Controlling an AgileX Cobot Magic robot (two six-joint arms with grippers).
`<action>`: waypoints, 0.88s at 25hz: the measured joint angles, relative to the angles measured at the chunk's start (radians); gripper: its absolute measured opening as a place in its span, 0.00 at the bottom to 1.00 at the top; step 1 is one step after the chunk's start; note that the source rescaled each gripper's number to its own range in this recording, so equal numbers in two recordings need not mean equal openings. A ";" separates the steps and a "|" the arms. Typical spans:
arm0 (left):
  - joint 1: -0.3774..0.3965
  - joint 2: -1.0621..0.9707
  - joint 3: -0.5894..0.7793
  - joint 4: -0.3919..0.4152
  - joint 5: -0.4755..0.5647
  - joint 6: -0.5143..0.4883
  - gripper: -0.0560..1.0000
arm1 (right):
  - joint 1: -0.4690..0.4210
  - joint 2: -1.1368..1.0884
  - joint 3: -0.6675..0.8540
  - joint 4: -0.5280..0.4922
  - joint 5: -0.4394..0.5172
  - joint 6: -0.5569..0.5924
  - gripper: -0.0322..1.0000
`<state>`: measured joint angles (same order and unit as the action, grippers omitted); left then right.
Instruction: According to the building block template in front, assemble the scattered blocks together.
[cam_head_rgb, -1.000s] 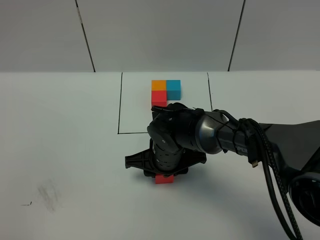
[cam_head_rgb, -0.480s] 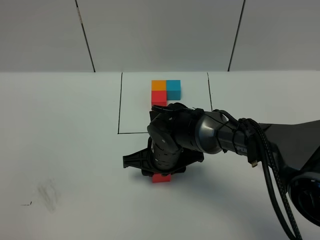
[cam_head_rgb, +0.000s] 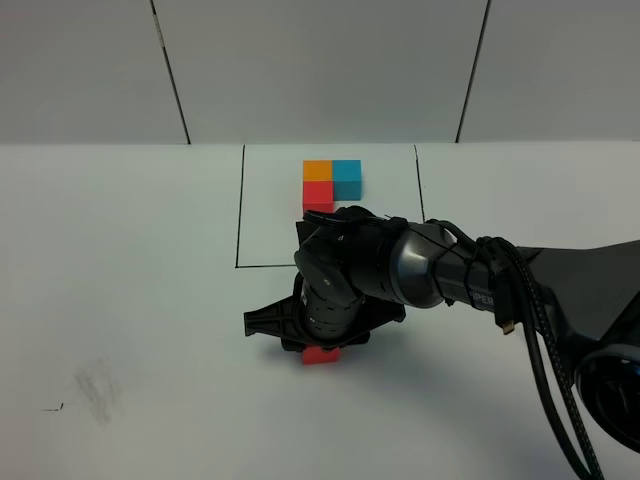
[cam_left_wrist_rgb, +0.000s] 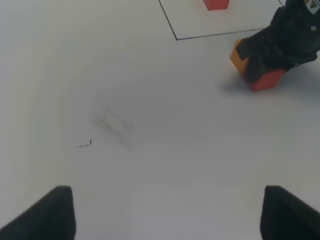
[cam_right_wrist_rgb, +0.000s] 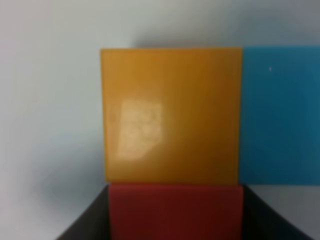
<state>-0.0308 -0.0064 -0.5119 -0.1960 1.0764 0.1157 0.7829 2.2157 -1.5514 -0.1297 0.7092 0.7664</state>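
Leftward-shifted right tool (cam_head_rgb: 322, 345), clamped on red cube (cam_head_rgb: 321, 356), against orange cube (cam_right_wrist_rgb: 170, 114).

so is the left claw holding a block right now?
No, the left claw is open over bare table, well away from the red block.

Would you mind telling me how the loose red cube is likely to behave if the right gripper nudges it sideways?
The red cube has flat faces and square edges, so it should slide, not roll. It looks solid and stiff, so unlikely to deform. Its matte surface suggests modest grip on the white table. The right gripper seems to hold it against the orange cube.
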 joint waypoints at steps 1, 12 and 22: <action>0.000 0.000 0.000 0.000 0.000 0.000 0.95 | 0.000 0.000 0.000 0.001 -0.001 -0.001 0.25; 0.000 0.000 0.000 0.000 0.000 0.000 0.95 | 0.000 0.009 0.000 0.019 -0.007 -0.005 0.87; 0.000 0.000 0.000 0.000 0.000 -0.001 0.95 | 0.000 -0.031 0.000 0.020 0.028 -0.027 0.90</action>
<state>-0.0308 -0.0064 -0.5119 -0.1960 1.0764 0.1150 0.7829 2.1846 -1.5518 -0.1101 0.7375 0.7397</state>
